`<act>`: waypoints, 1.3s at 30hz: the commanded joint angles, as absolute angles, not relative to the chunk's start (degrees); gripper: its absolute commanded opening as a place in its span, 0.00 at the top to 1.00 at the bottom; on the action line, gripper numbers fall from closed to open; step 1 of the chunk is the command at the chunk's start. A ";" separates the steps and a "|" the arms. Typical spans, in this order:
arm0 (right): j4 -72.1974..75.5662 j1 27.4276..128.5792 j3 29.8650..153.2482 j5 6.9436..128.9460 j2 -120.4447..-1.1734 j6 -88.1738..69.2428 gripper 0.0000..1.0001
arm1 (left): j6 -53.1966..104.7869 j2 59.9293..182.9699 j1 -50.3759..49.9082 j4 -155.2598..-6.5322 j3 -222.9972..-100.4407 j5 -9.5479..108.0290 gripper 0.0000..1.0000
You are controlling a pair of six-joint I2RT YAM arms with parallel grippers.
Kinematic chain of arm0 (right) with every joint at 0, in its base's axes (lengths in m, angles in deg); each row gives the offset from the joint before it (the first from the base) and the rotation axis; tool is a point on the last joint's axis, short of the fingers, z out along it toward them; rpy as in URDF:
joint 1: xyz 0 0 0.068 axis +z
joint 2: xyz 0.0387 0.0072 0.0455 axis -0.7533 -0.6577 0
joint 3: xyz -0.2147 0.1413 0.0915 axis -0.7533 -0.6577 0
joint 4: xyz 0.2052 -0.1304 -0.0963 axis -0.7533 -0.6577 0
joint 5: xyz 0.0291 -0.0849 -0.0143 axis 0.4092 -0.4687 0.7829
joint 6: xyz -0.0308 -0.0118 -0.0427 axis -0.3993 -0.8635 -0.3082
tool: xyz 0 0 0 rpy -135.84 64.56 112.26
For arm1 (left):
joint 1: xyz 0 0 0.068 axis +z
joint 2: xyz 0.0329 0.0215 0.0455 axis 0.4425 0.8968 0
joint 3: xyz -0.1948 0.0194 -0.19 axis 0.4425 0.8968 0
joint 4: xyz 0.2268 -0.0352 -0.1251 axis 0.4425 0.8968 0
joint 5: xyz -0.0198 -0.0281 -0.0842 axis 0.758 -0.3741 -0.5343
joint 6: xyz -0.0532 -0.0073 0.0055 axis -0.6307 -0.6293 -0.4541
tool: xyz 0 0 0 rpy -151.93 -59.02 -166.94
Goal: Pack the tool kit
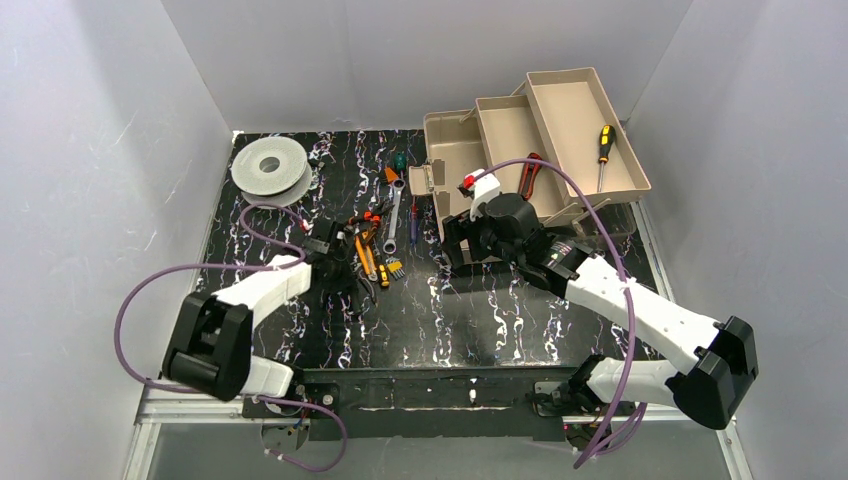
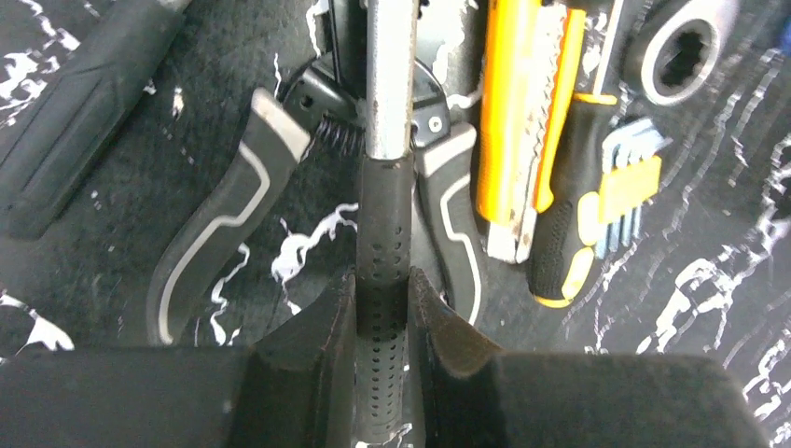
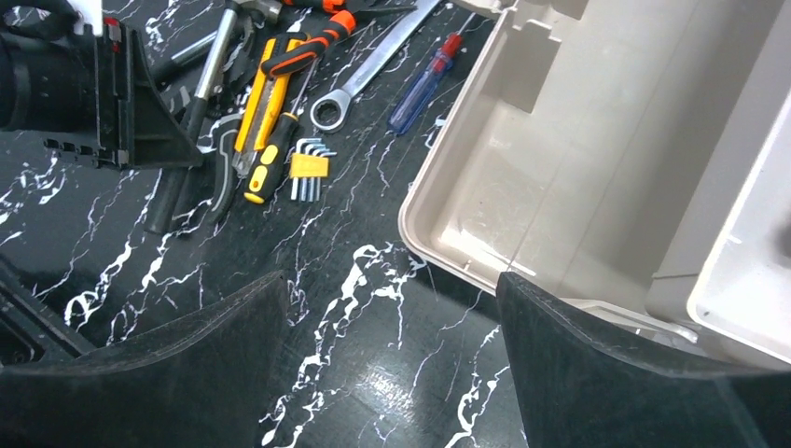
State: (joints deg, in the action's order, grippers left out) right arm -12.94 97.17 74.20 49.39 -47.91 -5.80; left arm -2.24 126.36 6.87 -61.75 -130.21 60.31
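Note:
The tan toolbox stands open at the back right with its tiered trays fanned out; a yellow-and-black screwdriver lies in the top tray. Loose tools lie in a pile on the black marbled mat: grey-handled pliers, a yellow utility knife, a hex key set and a silver wrench. My left gripper is over this pile, both fingers pressed on the black perforated grip of a chrome-shafted tool lying on the mat. My right gripper hangs open and empty over bare mat by the toolbox's near corner.
A round grey-white spool sits at the back left. A blue-and-red screwdriver lies beside the wrench, close to the toolbox wall. White walls enclose the table on three sides. Purple cables loop off both arms.

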 commanded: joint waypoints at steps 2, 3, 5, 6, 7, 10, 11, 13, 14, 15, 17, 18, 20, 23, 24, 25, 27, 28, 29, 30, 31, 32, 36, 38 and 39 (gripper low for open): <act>-12.13 97.30 76.12 54.72 -48.26 -3.55 0.10 | 0.26 112.55 7.02 -63.14 -127.62 59.26 1.00; -12.01 97.30 76.47 56.26 -48.35 -2.85 0.10 | 0.51 109.86 6.94 -64.63 -126.83 57.68 1.00; -10.96 97.30 76.65 59.38 -48.16 -1.06 0.10 | 0.96 105.40 6.78 -68.34 -124.99 52.34 1.00; -10.17 97.30 76.65 61.54 -48.05 -0.16 0.10 | 1.06 103.69 6.65 -70.75 -124.15 49.88 1.00; -9.08 97.32 76.65 63.26 -47.98 0.81 0.11 | 1.15 102.25 6.53 -72.91 -123.39 47.90 1.00; -6.44 97.30 76.74 67.52 -48.29 3.90 0.11 | 1.10 100.01 6.34 -81.57 -121.12 40.93 1.00; -5.35 97.30 76.81 68.73 -48.61 5.05 0.11 | 0.89 99.93 6.23 -83.60 -120.43 39.24 1.00; -3.96 97.30 77.38 70.62 -49.75 7.51 0.12 | 0.01 100.11 6.23 -85.98 -119.58 37.79 1.00; -4.11 97.30 77.99 70.66 -50.49 9.12 0.12 | -0.33 100.36 6.23 -86.20 -119.45 37.73 1.00; -4.56 97.33 78.51 70.16 -51.17 10.59 0.12 | -0.54 100.52 6.23 -86.38 -119.30 37.71 1.00; -5.71 97.30 79.14 67.61 -52.29 14.00 0.12 | -0.80 100.51 6.27 -87.29 -118.79 37.14 1.00; -6.14 97.30 79.20 66.25 -52.81 16.21 0.12 | -1.02 100.18 6.14 -88.48 -118.20 36.40 1.00; -6.06 97.18 79.25 63.56 -54.04 21.55 0.12 | -2.00 99.08 5.93 -91.46 -116.12 35.54 1.00; -7.75 97.22 80.33 57.85 -56.66 32.89 0.12 | -3.22 97.08 5.24 -94.96 -113.67 35.26 1.00; -9.60 97.22 81.14 56.02 -57.77 36.68 0.12 | -3.49 96.24 4.87 -95.88 -112.85 35.68 1.00; -10.62 97.22 81.81 55.89 -58.83 38.94 0.13 | -3.71 95.17 4.52 -96.72 -111.94 36.05 1.00; -11.01 97.28 83.31 56.71 -61.00 40.86 0.13 | -3.86 93.67 3.94 -97.68 -110.72 36.90 1.00; -11.23 97.30 84.01 57.18 -62.28 42.05 0.13 | -3.80 92.88 3.74 -98.09 -110.22 37.08 1.00; -11.32 97.31 84.68 57.42 -63.27 43.05 0.13 | -3.81 92.24 3.76 -98.32 -109.87 37.17 1.00; -11.44 97.31 85.18 57.42 -64.27 44.10 0.13 | -3.73 91.54 3.68 -98.38 -109.57 37.34 1.00; -11.47 97.30 85.97 57.51 -65.31 44.87 0.13 | -3.56 90.50 3.66 -98.59 -109.32 37.45 1.00; -11.48 97.30 86.79 57.77 -66.46 45.23 0.14 | -3.49 89.82 3.65 -98.65 -109.13 37.46 1.00; -11.39 97.36 90.07 59.78 -71.20 46.38 0.15 | -2.97 86.94 3.48 -98.68 -108.44 37.06 1.00; -10.62 97.52 91.51 61.32 -73.30 46.33 0.17 | -2.82 85.91 3.41 -99.00 -108.00 36.54 1.00; -10.18 97.56 92.37 62.11 -74.35 46.02 0.19 | -2.84 85.53 3.37 -99.41 -107.81 36.09 1.00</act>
State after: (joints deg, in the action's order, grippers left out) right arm -11.70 97.15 87.82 59.53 -71.47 43.90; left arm -3.62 88.33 3.74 -94.30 -108.36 37.71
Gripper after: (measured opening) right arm 0.843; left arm 0.171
